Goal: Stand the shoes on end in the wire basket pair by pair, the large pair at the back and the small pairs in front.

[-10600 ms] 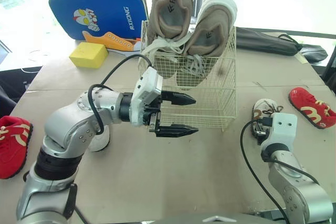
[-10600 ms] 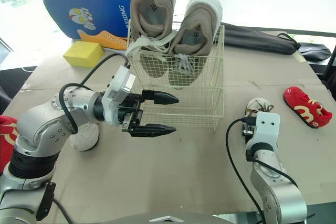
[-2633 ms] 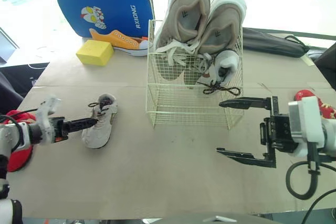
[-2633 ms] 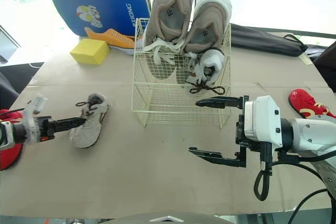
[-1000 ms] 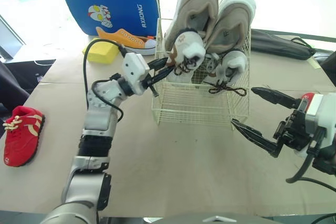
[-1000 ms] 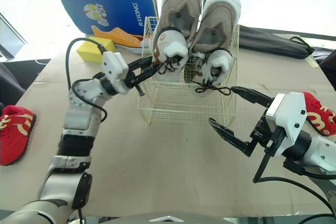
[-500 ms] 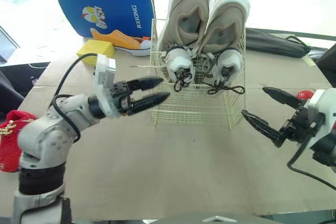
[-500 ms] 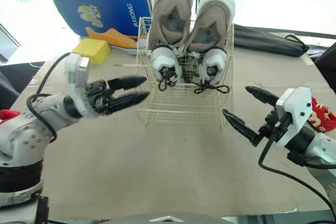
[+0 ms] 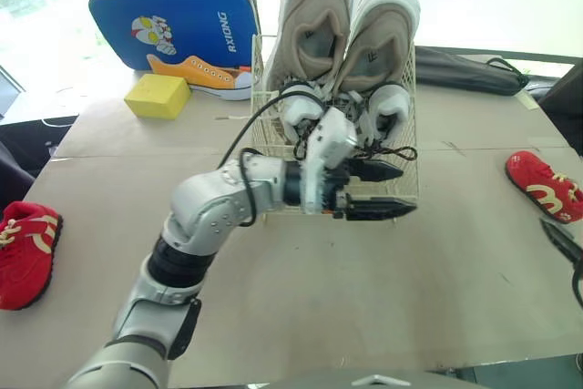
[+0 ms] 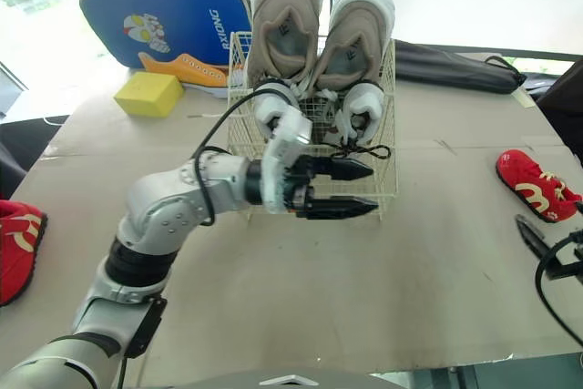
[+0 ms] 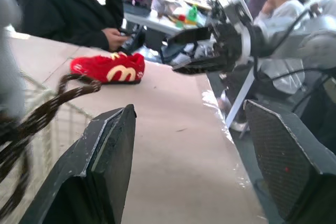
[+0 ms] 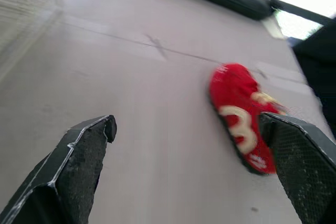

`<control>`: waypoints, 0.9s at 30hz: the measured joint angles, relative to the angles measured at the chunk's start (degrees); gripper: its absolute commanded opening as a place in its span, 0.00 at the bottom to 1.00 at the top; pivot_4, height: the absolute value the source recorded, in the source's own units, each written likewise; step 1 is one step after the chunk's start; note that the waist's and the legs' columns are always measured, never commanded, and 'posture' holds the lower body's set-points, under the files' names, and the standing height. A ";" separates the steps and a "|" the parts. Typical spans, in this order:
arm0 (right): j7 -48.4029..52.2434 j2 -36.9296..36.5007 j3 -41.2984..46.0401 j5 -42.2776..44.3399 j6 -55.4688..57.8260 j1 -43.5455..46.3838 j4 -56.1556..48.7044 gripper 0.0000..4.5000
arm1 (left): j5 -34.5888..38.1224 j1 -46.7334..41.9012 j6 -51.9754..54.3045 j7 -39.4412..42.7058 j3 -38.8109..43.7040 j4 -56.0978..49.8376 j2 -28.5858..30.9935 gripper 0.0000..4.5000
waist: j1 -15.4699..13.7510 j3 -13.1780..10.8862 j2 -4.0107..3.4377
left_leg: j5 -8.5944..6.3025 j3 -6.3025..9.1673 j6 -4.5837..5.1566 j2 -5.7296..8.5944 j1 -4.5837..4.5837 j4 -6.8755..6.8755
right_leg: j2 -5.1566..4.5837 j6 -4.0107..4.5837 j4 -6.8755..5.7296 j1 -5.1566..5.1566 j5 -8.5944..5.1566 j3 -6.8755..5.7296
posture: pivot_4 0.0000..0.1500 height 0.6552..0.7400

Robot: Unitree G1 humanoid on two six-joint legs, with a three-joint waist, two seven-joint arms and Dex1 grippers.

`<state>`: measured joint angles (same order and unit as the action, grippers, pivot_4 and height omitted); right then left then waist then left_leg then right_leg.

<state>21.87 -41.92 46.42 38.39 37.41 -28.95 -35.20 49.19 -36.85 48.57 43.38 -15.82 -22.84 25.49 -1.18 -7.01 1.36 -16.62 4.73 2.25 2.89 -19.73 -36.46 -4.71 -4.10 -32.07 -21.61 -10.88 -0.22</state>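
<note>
While the basket (image 10: 386,125) holds four shoes (image 9: 314,15), red shoes (image 9: 545,186) number two.

Thin wire basket (image 9: 262,97), matt cardboard table (image 9: 364,298)

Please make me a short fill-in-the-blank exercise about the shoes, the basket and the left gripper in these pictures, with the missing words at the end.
1. The wire basket holds ___ shoes in all.
2. The left-side shoe and the right-side shoe, both lying outside it, are ___ in colour.
3. The left gripper hovers in front of the basket with its fingers ___.

Missing words: four; red; open.
</note>
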 measured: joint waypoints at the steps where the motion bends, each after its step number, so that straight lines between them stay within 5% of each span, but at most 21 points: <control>1: -0.71 -1.28 -1.18 -1.45 0.68 1.96 2.78 1.00 | -0.80 -0.05 -0.10 -0.05 -0.53 0.14 -0.88 0.81 | 0.08 0.00 0.00 | 0.00 0.02 0.01 -0.01 -0.01 0.00 | 0.01 0.07 0.00 0.00 0.04 -0.02 | 1.00 1.00; 16: 4.75 -16.47 -18.05 -13.35 7.82 30.13 39.08 1.00 | -7.72 -1.07 -2.85 1.95 -1.92 2.56 -5.37 0.81 | 0.13 0.03 -0.19 | -0.01 0.17 0.08 0.08 -0.05 -0.11 | 0.00 0.23 0.10 0.05 0.14 -0.10 | 1.00 1.00; 27: 11.05 -18.88 -29.34 -20.70 6.97 41.41 53.45 1.00 | -8.17 -1.08 -2.28 3.12 -1.36 2.42 -4.55 0.81 | 0.30 0.04 -0.28 | 0.09 0.18 -0.10 0.08 -0.05 -0.13 | 0.00 0.21 0.08 0.05 0.15 -0.10 | 1.00 1.00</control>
<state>32.92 -60.80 17.07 17.69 44.38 12.46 18.25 41.02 -37.93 46.29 46.50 -17.18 -20.42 20.94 -0.88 -6.97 1.08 -16.53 4.90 2.15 2.98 -19.78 -36.59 -4.71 -3.89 -32.00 -21.57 -10.74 -0.32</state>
